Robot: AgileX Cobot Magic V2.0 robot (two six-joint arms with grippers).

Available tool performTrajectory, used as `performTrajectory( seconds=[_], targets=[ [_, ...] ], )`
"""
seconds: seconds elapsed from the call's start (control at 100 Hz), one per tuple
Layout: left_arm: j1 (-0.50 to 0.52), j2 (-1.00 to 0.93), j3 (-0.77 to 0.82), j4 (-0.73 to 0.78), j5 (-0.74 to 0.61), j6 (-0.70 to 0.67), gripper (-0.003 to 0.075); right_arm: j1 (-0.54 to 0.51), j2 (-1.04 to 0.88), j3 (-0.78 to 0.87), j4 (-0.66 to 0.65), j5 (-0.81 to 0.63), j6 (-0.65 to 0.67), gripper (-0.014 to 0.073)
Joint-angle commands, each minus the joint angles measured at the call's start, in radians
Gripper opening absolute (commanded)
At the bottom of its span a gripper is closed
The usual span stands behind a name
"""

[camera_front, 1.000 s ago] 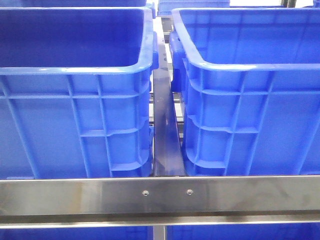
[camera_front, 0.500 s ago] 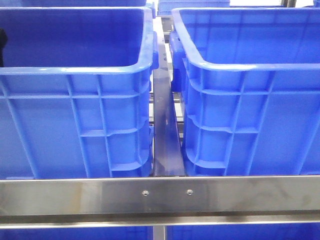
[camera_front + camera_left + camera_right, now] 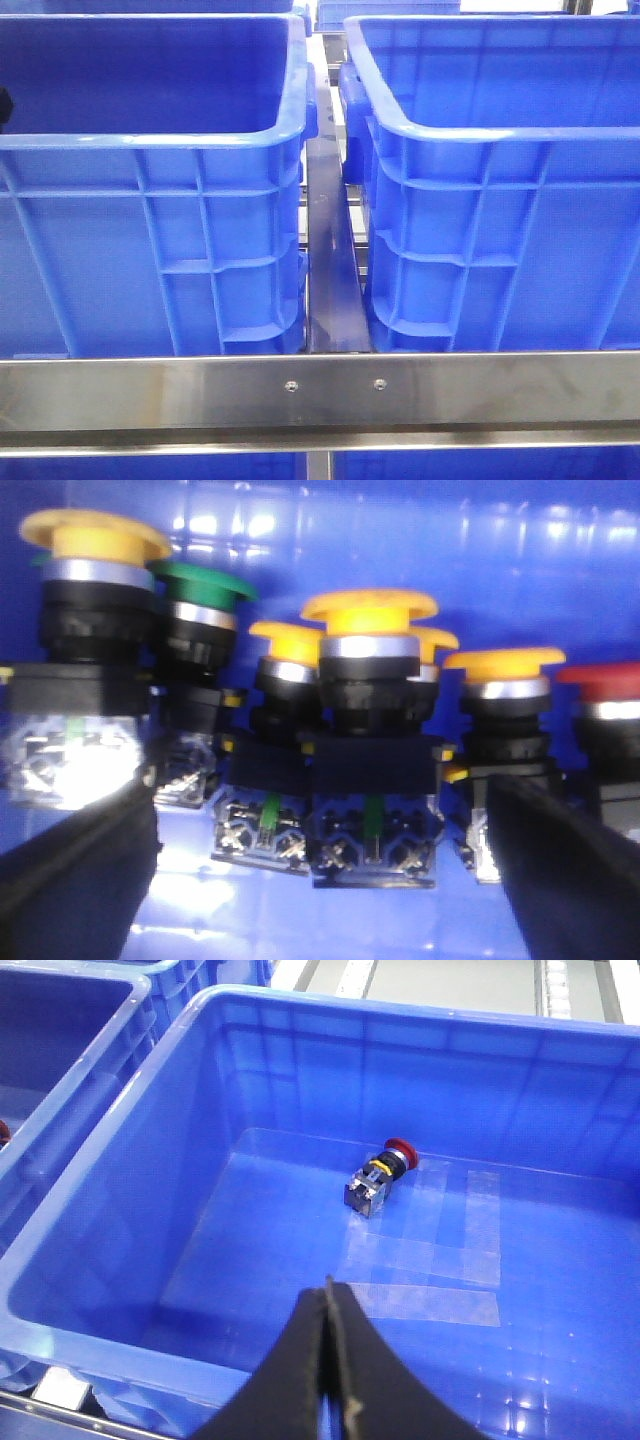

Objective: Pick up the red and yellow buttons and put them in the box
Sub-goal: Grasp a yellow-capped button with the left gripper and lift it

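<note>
1. Comparing the front view with the earlier pictures, almost nothing has changed: the two crates and the rail sit exactly as before. The one difference is a small dark shape at the far left edge, inside the left blue crate (image 3: 150, 140); it was not there a second ago, showed half a second ago, and now sits a little lower.
2. The left gripper (image 3: 320, 880) is down among a cluster of push buttons on the blue floor of a bin. Its two black fingers (image 3: 75, 880) stand wide apart, released, with nothing between them yet.
3. Straight between the fingers stands a yellow button (image 3: 368, 605) with a chrome collar, upright on its black body and clear contact block. More yellow-capped buttons crowd just beside it, one tall yellow button (image 3: 92, 535) stands towards one finger, a green button (image 3: 205, 585) sits behind that, and a red button cap (image 3: 605, 675) shows near the other finger.
4. The right gripper (image 3: 325, 1360) hangs above the right blue crate (image 3: 100, 1210), its black fingers pressed together and clenched on nothing.
5. One red button (image 3: 380, 1175) lies tipped on its side on the crate floor, towards the far wall, well apart from the gripper. Clear tape strips (image 3: 440, 1280) patch the floor near it.
6. Both crates stand side by side on a metal frame, a dark bar (image 3: 330, 260) between them and a brushed steel rail (image 3: 320, 390) with two screws across the front. More blue crates show behind.
</note>
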Motion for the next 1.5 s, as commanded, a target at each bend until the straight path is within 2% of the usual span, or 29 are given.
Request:
performTrajectory(
  seconds=[0.0,0.5,0.87,0.97,1.18,1.29,1.4,1.49],
  targets=[
    [0.003,-0.023,-0.032,-0.011,-0.057,0.005,0.0599,0.000,0.003,-0.025,0.004,-0.070,-0.007,-0.0069],
    [0.003,0.020,-0.034,-0.010,-0.112,0.005,0.0599,0.000,0.004,-0.025,0.004,-0.070,-0.007,-0.0069],
    [0.003,0.054,-0.084,-0.017,-0.077,0.005,0.0590,0.000,0.004,-0.025,0.004,-0.070,-0.007,-0.0069],
    [0.003,0.054,-0.090,-0.017,-0.061,0.005,0.0507,0.000,0.004,-0.025,0.004,-0.070,-0.007,-0.0069],
    [0.003,0.054,-0.090,-0.017,-0.037,0.005,0.0190,0.000,0.004,-0.025,0.004,-0.071,-0.007,-0.0069],
    [0.003,0.054,-0.090,-0.017,-0.025,0.007,0.0063,0.000,0.004,-0.025,0.004,-0.071,-0.007,-0.0069],
    [0.003,0.052,-0.090,-0.017,-0.016,0.016,-0.0020,0.000,0.004,-0.025,0.004,-0.071,-0.007,-0.0069],
    [0.001,0.037,-0.090,-0.017,0.000,0.041,-0.0019,0.000,0.004,-0.025,0.004,-0.071,-0.007,-0.0069]
  ],
)
